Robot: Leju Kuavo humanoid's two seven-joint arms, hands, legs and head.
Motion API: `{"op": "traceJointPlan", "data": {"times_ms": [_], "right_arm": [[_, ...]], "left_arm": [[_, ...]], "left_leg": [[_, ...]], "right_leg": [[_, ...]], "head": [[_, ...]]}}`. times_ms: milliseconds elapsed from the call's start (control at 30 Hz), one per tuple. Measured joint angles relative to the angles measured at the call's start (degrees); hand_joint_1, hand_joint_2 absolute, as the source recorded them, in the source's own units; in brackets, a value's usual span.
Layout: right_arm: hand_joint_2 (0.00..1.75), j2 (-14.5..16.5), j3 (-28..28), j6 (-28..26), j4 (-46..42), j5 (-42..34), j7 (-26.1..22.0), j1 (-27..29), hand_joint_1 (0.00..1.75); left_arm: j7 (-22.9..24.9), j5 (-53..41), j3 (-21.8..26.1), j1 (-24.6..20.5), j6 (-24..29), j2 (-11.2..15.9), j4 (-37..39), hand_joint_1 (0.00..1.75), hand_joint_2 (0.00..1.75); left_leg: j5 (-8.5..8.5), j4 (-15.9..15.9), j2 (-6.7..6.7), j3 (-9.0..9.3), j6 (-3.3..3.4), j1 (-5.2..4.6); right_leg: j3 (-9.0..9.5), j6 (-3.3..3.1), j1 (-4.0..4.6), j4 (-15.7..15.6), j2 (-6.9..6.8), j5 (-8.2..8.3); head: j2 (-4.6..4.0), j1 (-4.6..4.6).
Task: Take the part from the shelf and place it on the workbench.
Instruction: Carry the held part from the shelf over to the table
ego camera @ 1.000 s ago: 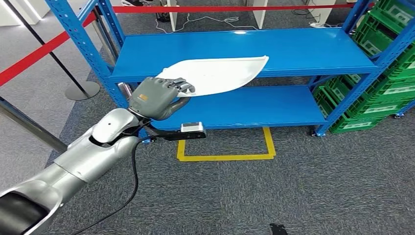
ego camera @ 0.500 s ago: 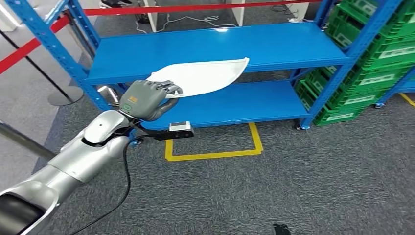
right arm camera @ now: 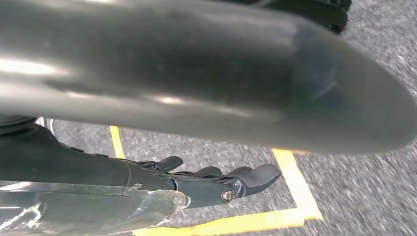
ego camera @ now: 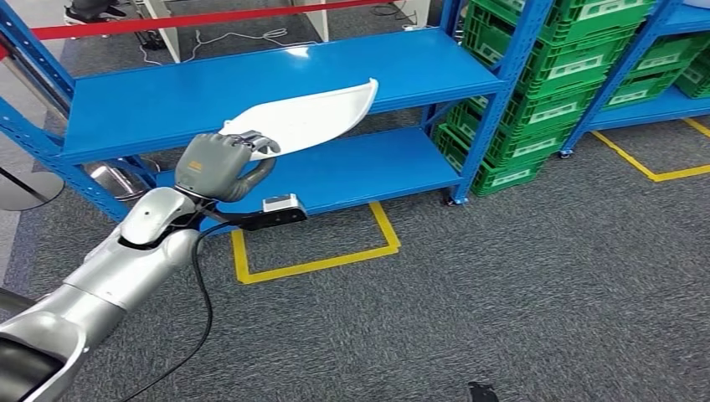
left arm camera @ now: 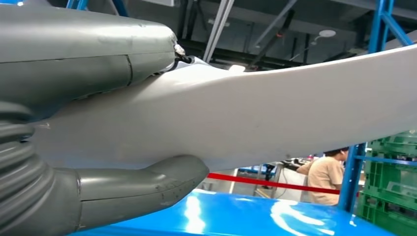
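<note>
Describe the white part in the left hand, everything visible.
The white part is a long, thin, gently curved panel, leaf-shaped, smooth and plastic-looking, with a raised lip at its far end. The left hand grips its near end, thumb beneath. It is held roughly level in front of the blue shelf, apparently clear of the boards.

No words or numbers can be read. The green crates (ego camera: 548,109) on the right have white labels, and the left hand (ego camera: 216,166) has an orange mark, all too small.
</note>
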Motion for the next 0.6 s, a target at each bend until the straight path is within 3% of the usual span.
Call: {"op": "traceJointPlan", "data": {"times_ms": [33, 100, 167, 233, 267, 300, 333, 400, 467, 567, 600], "right_arm": [[0.0, -0.01, 0.0, 0.0, -0.01, 0.04, 0.0, 0.11, 0.0], [0.0, -0.05, 0.0, -0.02, -0.01, 0.16, 0.03, 0.37, 0.0], [0.0, -0.15, -0.01, -0.05, -0.01, 0.32, 0.09, 0.38, 0.0], [0.0, -0.27, -0.01, -0.06, -0.02, 0.4, 0.11, 0.28, 0.0], [0.0, -0.33, -0.01, -0.05, -0.02, 0.4, 0.14, 0.3, 0.0], [0.0, -0.41, -0.01, -0.05, -0.03, 0.4, 0.16, 0.35, 0.0], [0.0, -0.5, -0.01, -0.04, -0.03, 0.4, 0.18, 0.39, 0.0], [0.0, -0.66, 0.01, -0.04, -0.04, 0.4, 0.19, 0.32, 0.0], [0.0, -0.73, 0.03, -0.03, -0.05, 0.4, 0.14, 0.13, 0.0], [0.0, -0.84, 0.04, -0.01, -0.05, 0.43, 0.06, 0.16, 0.0], [0.0, -0.91, 0.05, 0.07, -0.06, 0.46, 0.03, 0.19, 0.0]], "left_arm": [[-0.02, 0.01, 0.14, 0.08, 0.03, -0.02, 0.0, 1.75, 1.75], [-0.04, 0.01, 0.38, 0.16, 0.11, -0.07, -0.02, 1.75, 1.75], [-0.14, -0.01, 0.75, 0.21, 0.12, 0.14, -0.04, 1.75, 1.75], [-0.3, -0.04, 1.19, 0.31, -0.02, 0.5, -0.04, 1.75, 1.75], [-0.38, -0.05, 1.38, 0.33, -0.08, 0.64, -0.04, 1.75, 1.75], [-0.43, -0.07, 1.55, 0.33, -0.13, 0.72, -0.04, 1.75, 1.75], [-0.51, -0.09, 1.66, 0.27, -0.2, 0.78, -0.04, 1.75, 1.75], [-0.82, -0.13, 1.77, -0.16, -0.89, 0.91, -0.04, 1.75, 1.75], [-1.36, -0.02, 1.8, -1.26, -2.41, 1.11, -0.02, 1.75, 1.75], [-2.12, 0.4, 1.73, -3.94, -5.0, 0.98, 0.16, 1.75, 1.75], [-2.27, 0.48, 1.7, -5.05, -5.66, 0.79, 0.39, 1.75, 1.75]], "left_leg": [[0.2, -0.16, 0.57, -0.01, 0.03, -0.03], [0.62, -0.56, 1.91, 0.03, 0.64, 0.03], [0.83, -0.77, 3.4, 0.01, 1.15, -0.09], [0.83, -0.76, 4.96, -0.05, 1.39, -0.39], [0.84, -0.76, 5.76, -0.07, 1.45, -0.52], [0.84, -0.75, 6.53, -0.08, 1.47, -0.61], [0.83, -0.74, 7.29, -0.05, 1.46, -0.68], [0.75, -0.61, 8.6, 0.0, 1.25, -0.93], [0.77, -0.43, 9.62, -0.03, 0.76, -1.23], [0.8, -0.46, 10.95, -0.07, -0.08, -1.19], [0.09, 0.17, 10.15, -0.34, -0.36, -1.05]], "right_leg": [[-0.2, 0.43, -0.15, -0.32, 0.44, 0.28], [-1.03, 0.99, -0.01, 0.48, -1.8, -0.38], [-3.55, 1.24, 0.3, 5.95, -6.05, -3.64], [-6.69, 1.42, 0.35, 13.38, -7.71, -7.02], [-7.26, 1.42, 0.38, 15.2, -7.87, -7.48], [-6.69, 1.35, 0.44, 14.85, -7.99, -6.96], [-4.94, 1.22, 0.56, 12.23, -8.35, -5.61], [-0.05, 0.65, 1.05, 4.32, -10.82, -2.79], [2.25, -0.23, 1.51, 0.0, -12.28, -1.58], [1.67, -1.33, 1.57, -0.43, -10.33, -0.96], [1.55, -1.63, 1.41, -0.61, -9.59, -0.67]], "head": [[0.0, -0.03], [0.0, 0.22], [0.0, 0.59], [-0.01, 0.72], [-0.01, 0.71], [-0.01, 0.72], [0.0, 0.72], [0.0, 0.71], [-0.01, 0.65], [-0.01, 0.61], [0.0, 0.6]]}}
